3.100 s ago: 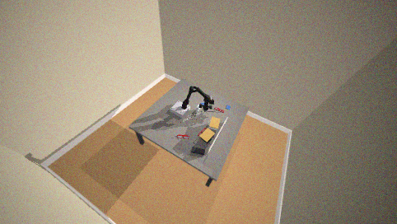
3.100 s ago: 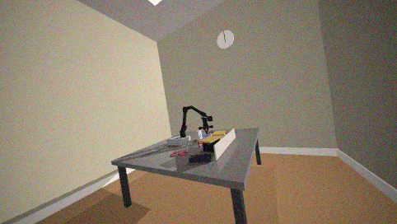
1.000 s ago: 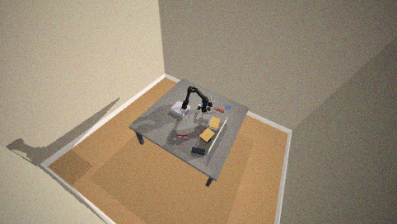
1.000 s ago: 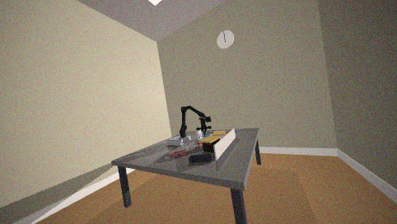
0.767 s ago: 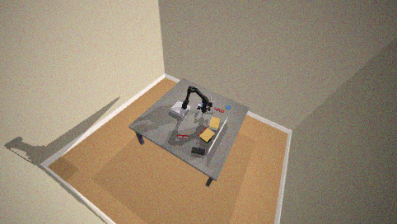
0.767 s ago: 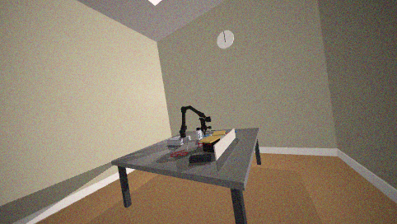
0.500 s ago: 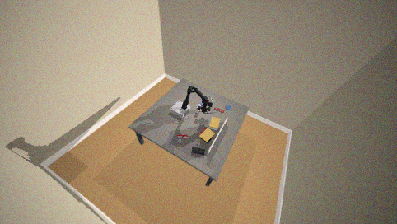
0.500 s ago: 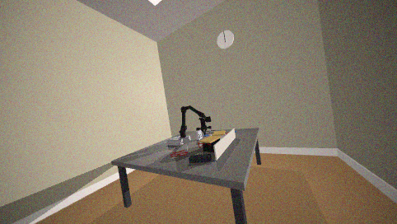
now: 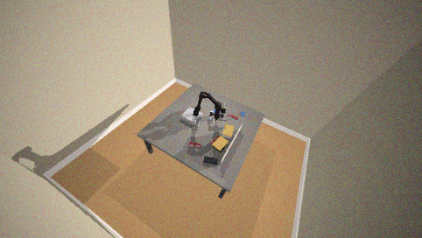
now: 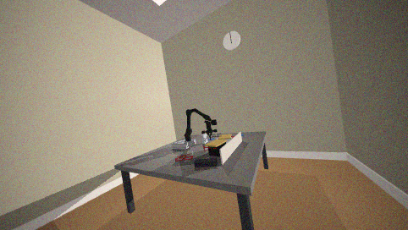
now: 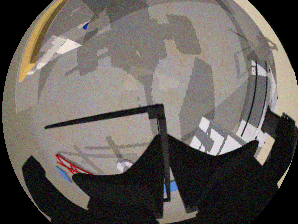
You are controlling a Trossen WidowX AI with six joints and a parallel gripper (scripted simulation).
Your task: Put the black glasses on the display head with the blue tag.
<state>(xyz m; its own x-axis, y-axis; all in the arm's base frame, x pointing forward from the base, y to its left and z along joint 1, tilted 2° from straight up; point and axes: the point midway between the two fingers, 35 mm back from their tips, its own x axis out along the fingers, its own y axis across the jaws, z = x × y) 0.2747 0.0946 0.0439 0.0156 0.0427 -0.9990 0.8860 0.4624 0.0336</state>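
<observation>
The black glasses are held in my gripper, which is shut on them. In the wrist view one temple reaches out to the left and a dark bar runs down between the fingers. The gripper is above the table, beside a small white display head that shows near it in the top and exterior views. A rounded white shape shows low in the wrist view, and a blue patch shows behind the fingers. Which head bears the blue tag, and whether the glasses touch one, I cannot tell.
Red glasses lie near the table's front edge, and another red pair lies beyond the arm. Yellow-topped blocks stand by a long white panel. A dark box is at its near end.
</observation>
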